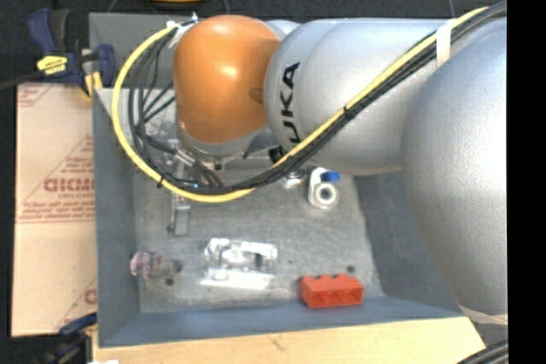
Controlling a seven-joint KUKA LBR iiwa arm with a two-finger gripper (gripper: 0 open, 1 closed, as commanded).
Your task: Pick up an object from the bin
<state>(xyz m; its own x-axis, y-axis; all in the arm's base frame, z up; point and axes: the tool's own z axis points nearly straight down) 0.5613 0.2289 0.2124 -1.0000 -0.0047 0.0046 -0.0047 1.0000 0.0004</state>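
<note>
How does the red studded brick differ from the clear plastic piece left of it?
The red studded brick is opaque; the clear plastic piece is see-through and glinting. The brick is compact and straight-edged; the clear piece is wider, with an irregular outline. Both lie on the bin floor.

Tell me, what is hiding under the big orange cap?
Below the orange cap a metal end effector pokes down toward the bin floor. The cap and arm cover the bin's back part, so anything there is hidden.
</note>
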